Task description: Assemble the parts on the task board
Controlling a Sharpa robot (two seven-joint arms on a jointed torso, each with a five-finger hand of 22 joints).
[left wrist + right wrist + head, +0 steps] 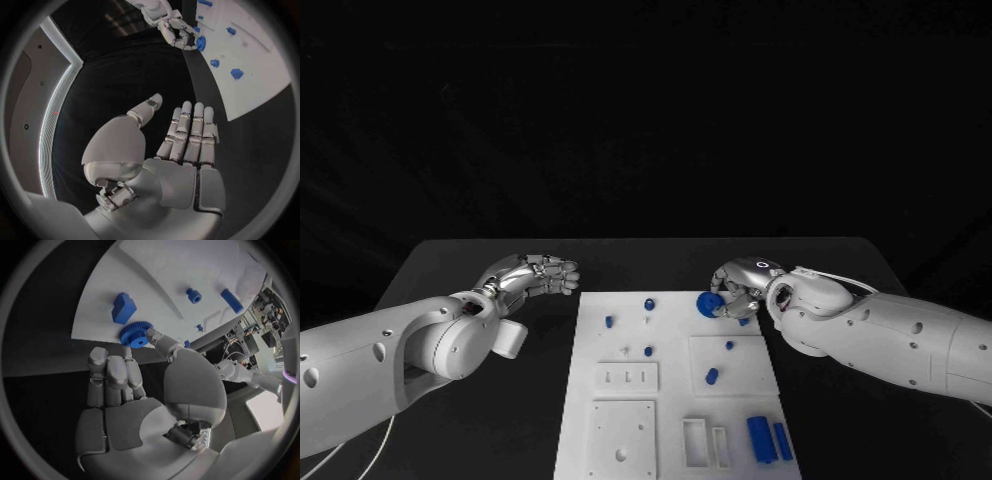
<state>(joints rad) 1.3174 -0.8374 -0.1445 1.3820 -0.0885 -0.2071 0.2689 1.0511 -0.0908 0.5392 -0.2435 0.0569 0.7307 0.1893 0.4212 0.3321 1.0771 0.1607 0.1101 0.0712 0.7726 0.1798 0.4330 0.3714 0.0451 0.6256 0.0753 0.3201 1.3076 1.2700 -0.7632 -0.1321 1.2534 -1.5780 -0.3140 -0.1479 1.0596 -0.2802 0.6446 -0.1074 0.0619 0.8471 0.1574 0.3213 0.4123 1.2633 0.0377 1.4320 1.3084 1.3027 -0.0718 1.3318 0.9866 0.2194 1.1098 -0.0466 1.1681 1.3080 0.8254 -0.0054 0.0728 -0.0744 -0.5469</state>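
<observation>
Blue against the white task board point(672, 400), a toothed gear point(711, 303) sits between the still-open fingers of your right robot hand point(737, 288) at the board's far right corner, by the edge. In the right wrist view the thumb and a fingertip point(129, 356) are at the gear point(135, 334) but not yet closed on it, with the other fingers lying close alongside, so the grip would be narrow and rest on the rim of the part.

That is your risk, as a judgement: a pinch on a toothed rim can slip or let the gear tilt, and a tilted gear would jam on a peg instead of dropping over it. So near the board's edge, a dropped gear could roll off onto the black bench point(488, 260). Sweeping low across the board could also knock the small blue pieces standing on it, such as the blue block point(123, 307) just beside the gear.

Your left robot hand point(535, 274) hovers over the bench off the board's far left corner, holding nothing; the left wrist view shows its fingers point(190, 131) straight and together, thumb apart. More blue bars point(767, 438) lie at the board's near right corner, well apart from both hands.
</observation>
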